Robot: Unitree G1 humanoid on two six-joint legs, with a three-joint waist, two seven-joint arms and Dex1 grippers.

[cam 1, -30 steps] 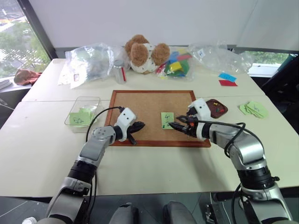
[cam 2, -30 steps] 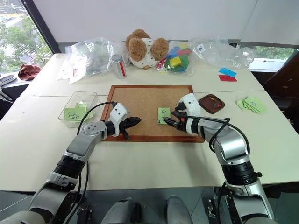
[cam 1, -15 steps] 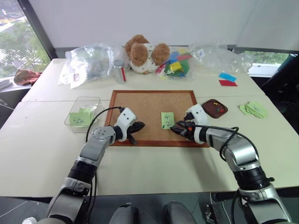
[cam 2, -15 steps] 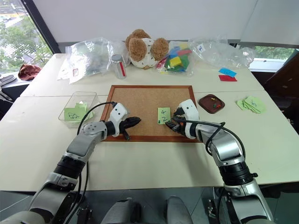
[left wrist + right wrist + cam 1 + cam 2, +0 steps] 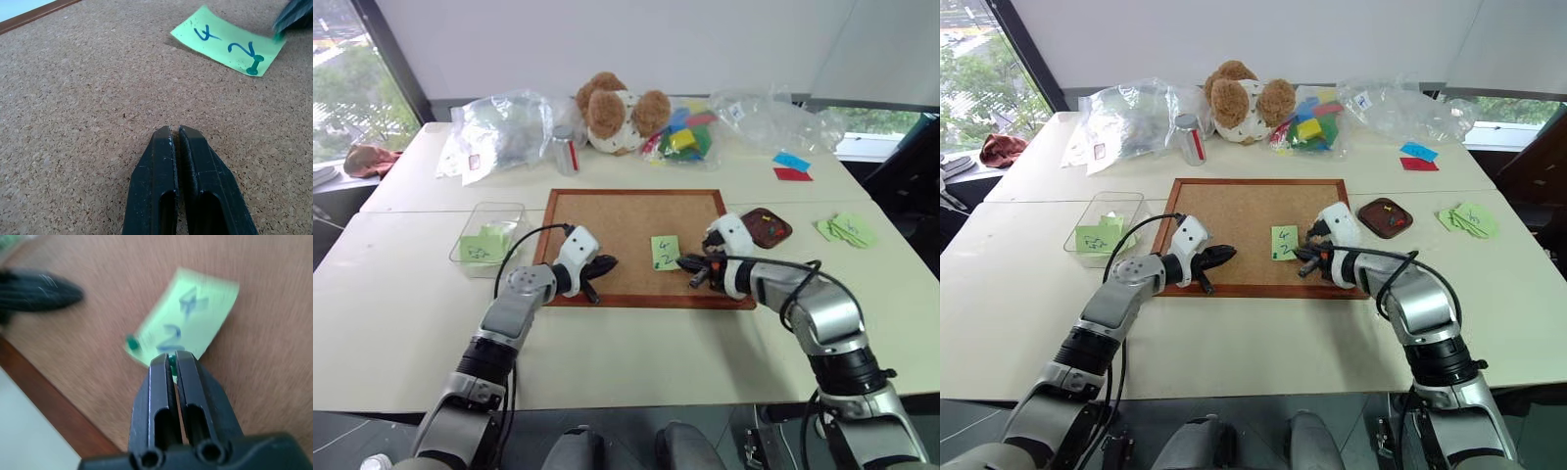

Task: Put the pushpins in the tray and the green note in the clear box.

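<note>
White table [image 5: 636,343] by windows holds a corkboard [image 5: 617,220].

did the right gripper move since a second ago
Yes. The right gripper, shut on a green pushpin, has shifted slightly toward the corkboard's near edge, staying at the green note's lower right corner.

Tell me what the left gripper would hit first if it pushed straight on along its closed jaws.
Probably bare corkboard: the left gripper, shut, angles down at it. If it skimmed above the cork, the green note with its green pushpin lies ahead, slightly off to one side.
</note>
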